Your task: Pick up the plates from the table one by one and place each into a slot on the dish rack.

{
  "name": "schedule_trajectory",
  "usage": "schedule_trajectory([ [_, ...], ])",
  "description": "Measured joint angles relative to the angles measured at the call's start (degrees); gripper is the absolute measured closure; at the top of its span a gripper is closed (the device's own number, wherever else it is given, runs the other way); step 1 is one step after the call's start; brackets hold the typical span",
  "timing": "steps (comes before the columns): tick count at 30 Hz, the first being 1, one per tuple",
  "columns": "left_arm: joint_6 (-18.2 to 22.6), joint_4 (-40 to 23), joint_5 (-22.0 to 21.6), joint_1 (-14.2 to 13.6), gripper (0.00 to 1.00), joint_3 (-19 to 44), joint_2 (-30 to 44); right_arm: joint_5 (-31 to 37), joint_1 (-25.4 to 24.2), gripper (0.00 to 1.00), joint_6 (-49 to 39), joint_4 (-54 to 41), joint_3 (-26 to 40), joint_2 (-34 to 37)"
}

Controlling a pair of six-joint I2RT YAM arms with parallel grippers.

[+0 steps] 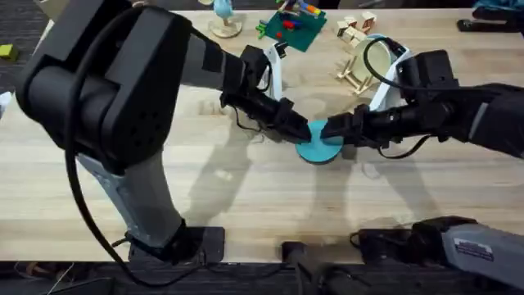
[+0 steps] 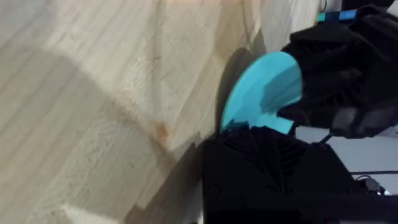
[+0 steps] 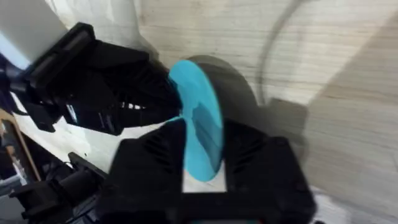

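Cyan plate (image 1: 318, 146) is found at mid-surface, held by the left arm and not yet racked. Left tool (image 1: 296, 129) grips its left edge, fingers closed onto the rim; the left wrist view shows the plate (image 2: 264, 90) extending out from those fingers. Right tool (image 1: 334, 131) is still closing on the opposite edge, and the right wrist view shows the disc (image 3: 198, 121) seated between its two black fingers. Judged a handover or a regrasp in progress, with the left side not yet released. Orientation: the plate is held low, close to flat; being round it has no long axis, and the line through the two grippers runs left to right across the overhead view. The face direction cannot be stated exactly. Dish rack (image 1: 358, 75) stands beyond the right arm, well apart from the plate; a pale cream plate already stands in it. Progress: insertion of this plate remains outstanding.
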Motion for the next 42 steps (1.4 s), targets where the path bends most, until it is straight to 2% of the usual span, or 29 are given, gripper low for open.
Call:
schedule_trajectory([
  [4,0.0,0.0,0.0,0.0,0.958,0.0,0.0,-0.3,-0.2,0.927,0.4,0.1,0.0,-0.1],
  [5,0.0,0.0,0.1,0.2,0.958,0.0,0.0,-0.7,-0.4,0.952,0.5,0.2,0.0,-0.4],
  [18,-0.4,-0.1,0.1,0.3,0.959,0.0,0.0,-1.4,-0.5,0.965,0.6,0.3,0.0,-0.6],
  [21,-0.6,-1.0,-1.3,0.3,0.959,0.0,-0.9,-1.5,-0.5,0.968,0.4,0.2,0.0,-0.8],
  [23,-0.7,-2.2,-4.6,0.2,0.959,0.0,-2.6,-1.7,-0.3,0.972,0.2,0.2,0.0,-1.4],
  [26,-0.7,-4.3,-12.2,0.3,0.96,-0.1,-6.2,-1.7,-0.1,0.97,-0.8,-0.2,0.2,-3.1],
  [31,-0.8,-8.3,-22.7,1.2,0.96,-0.3,-14.9,2.9,-0.2,0.97,-4.1,-6.8,3.3,-6.1],
  [35,-0.8,-11.1,-28.9,1.3,0.96,-0.3,-23.3,6.5,-0.2,0.97,-9.2,-13.4,9.0,-7.6],
  [42,-0.8,-15.4,-36.5,1.3,0.96,-0.3,-35.2,12.6,-0.2,0.97,-19.7,-24.2,22.6,-7.7],
])
